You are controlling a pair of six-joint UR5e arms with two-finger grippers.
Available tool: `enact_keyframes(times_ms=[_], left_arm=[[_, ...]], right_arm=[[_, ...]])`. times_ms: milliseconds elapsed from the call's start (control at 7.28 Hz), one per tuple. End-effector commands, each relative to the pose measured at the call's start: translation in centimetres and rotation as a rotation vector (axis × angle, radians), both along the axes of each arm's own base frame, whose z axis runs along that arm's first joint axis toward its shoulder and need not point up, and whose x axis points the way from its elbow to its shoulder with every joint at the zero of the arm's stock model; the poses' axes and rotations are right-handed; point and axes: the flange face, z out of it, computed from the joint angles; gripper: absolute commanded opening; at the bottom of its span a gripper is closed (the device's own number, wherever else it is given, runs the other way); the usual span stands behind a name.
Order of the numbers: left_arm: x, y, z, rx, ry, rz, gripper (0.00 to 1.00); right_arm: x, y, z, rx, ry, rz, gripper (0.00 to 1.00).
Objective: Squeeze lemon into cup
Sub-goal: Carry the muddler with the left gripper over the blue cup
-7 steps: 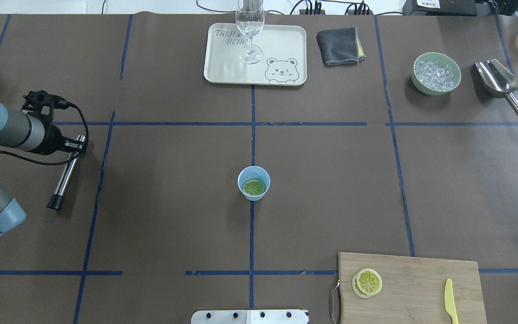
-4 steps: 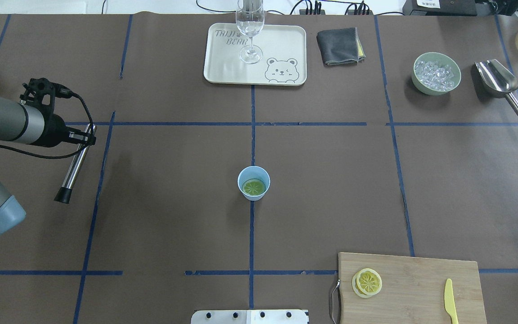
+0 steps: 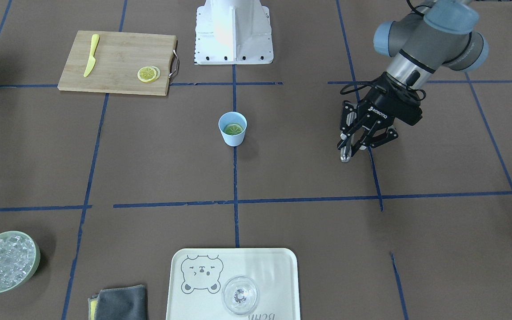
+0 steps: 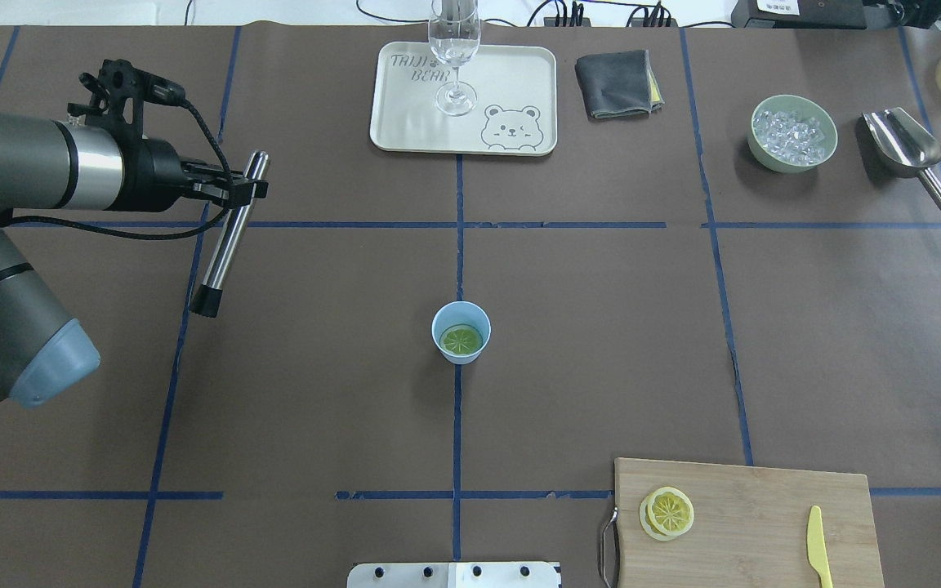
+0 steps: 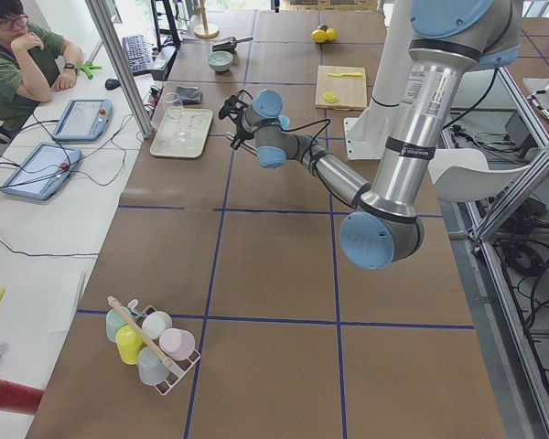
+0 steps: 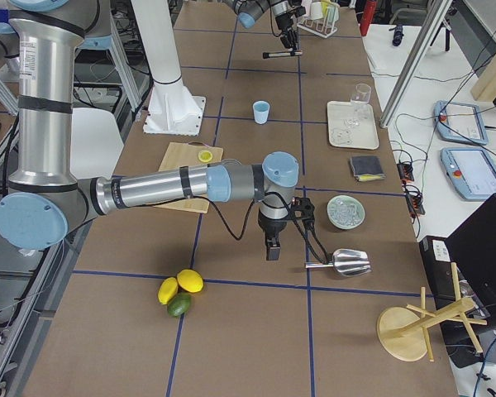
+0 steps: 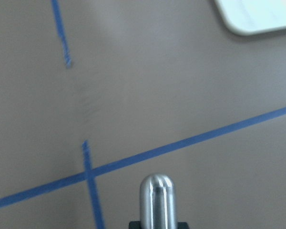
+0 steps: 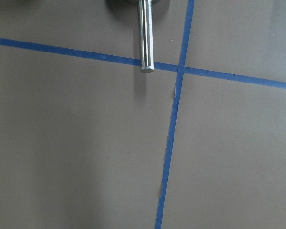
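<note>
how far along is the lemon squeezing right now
Done: a lemon slice lies inside the cup. In hand: the left gripper is shut on a black-tipped steel rod, held well off to the cup's side. Left: bringing the rod over the cup and pressing the slice; nothing touches it yet.

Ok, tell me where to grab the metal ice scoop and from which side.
Take the scoop by its straight round handle, coming down from above and closing across its width. It lies flat on the table, handle sticking out of the pan toward the robot's side with bare paper on either side. The pan looks too wide and curved to pinch.
</note>
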Motion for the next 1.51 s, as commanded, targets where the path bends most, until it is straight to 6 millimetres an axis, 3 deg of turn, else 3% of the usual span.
enact_keyframes(times_ms=[0,137,275,550,687,825,1237,1374], left_arm=[[-1.1,1.5,-2.6,0.208,0.207,-0.003,0.00],[-1.5,1.4,-3.5,0.246,0.235,-0.061,0.00],[0.4,2.9,-4.1,0.312,0.328,-0.103,0.00],[5.0,5.0,-5.6,0.410,0.535,-0.128,0.00],[7.3,5.0,-7.1,0.498,0.563,-0.119,0.00],[9.6,6.6,-8.3,0.668,0.551,-0.121,0.00],[14.3,9.6,-4.7,0.765,0.583,-0.154,0.00],[15.7,11.0,-4.7,0.816,0.551,-0.194,0.00]], right_arm=[[0.5,0.0,0.1,-0.001,0.001,0.012,1.00],[0.7,0.0,0.1,-0.001,0.003,0.015,1.00],[0.8,0.1,0.1,-0.003,0.001,0.018,1.00],[3.0,0.9,0.8,-0.018,-0.014,0.062,1.00],[4.1,1.7,1.6,-0.003,-0.020,0.043,1.00],[5.4,2.9,2.6,0.011,-0.029,0.026,1.00],[6.6,5.0,3.8,-0.019,-0.053,0.057,1.00],[6.8,5.0,3.9,-0.021,-0.053,0.061,1.00]])
